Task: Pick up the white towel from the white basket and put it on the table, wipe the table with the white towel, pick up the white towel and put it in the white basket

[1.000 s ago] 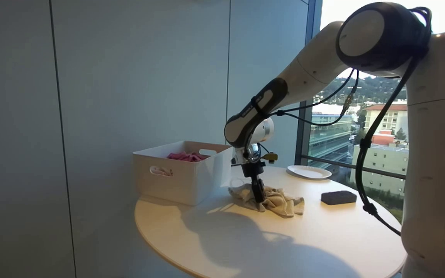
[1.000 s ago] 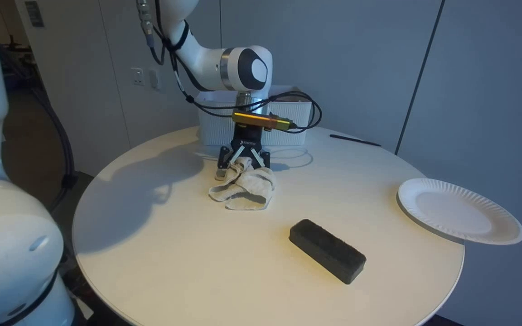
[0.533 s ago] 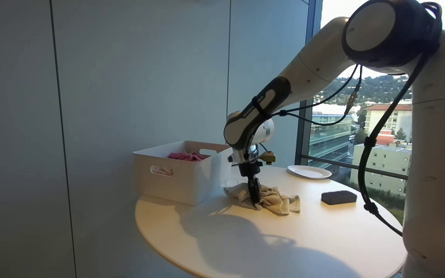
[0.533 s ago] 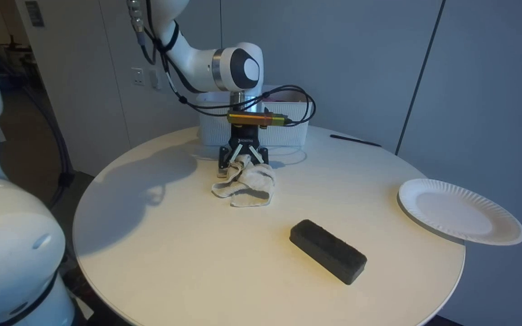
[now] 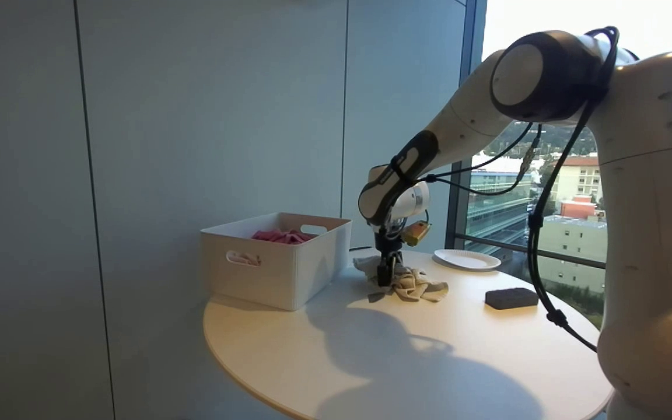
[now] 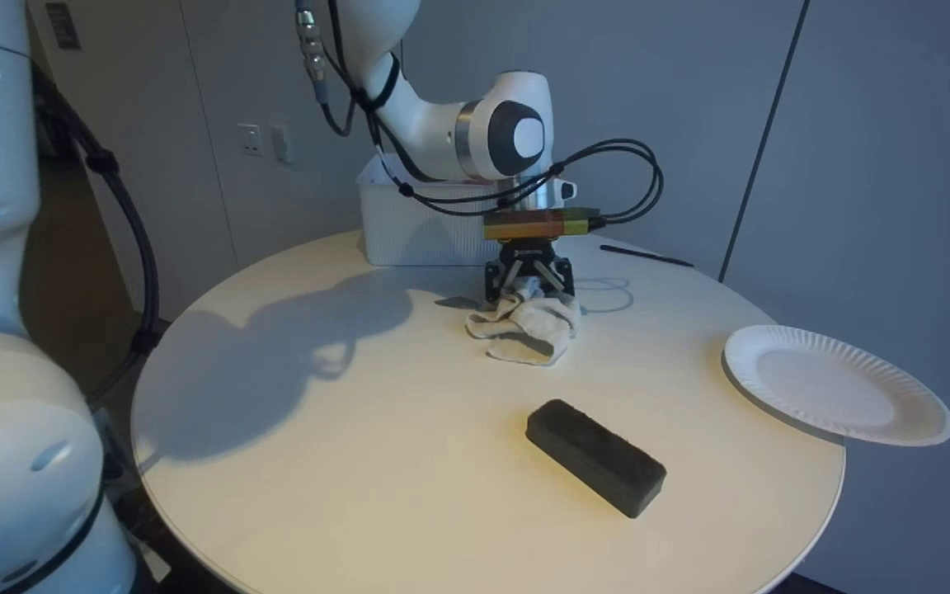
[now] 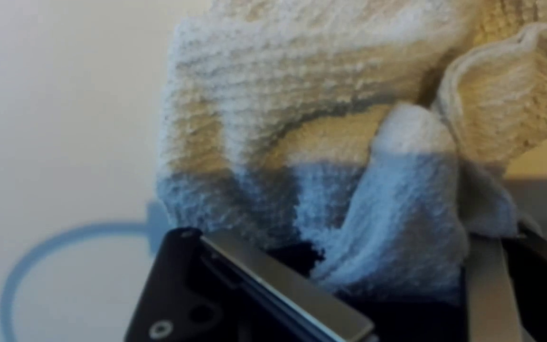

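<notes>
Tabletop [image 6: 343, 487]: towel [image 6: 551, 318] now nearer plate [image 6: 830, 386]

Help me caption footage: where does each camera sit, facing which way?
In an exterior view: beside the table, facing basket and window; arm and gripper show.
In an exterior view: across from the basket, facing it over the black block; arm and gripper show.
Wrist view: on the arm, facing down at towel; gripper shows.
Both exterior views share basket, towel, table.
</notes>
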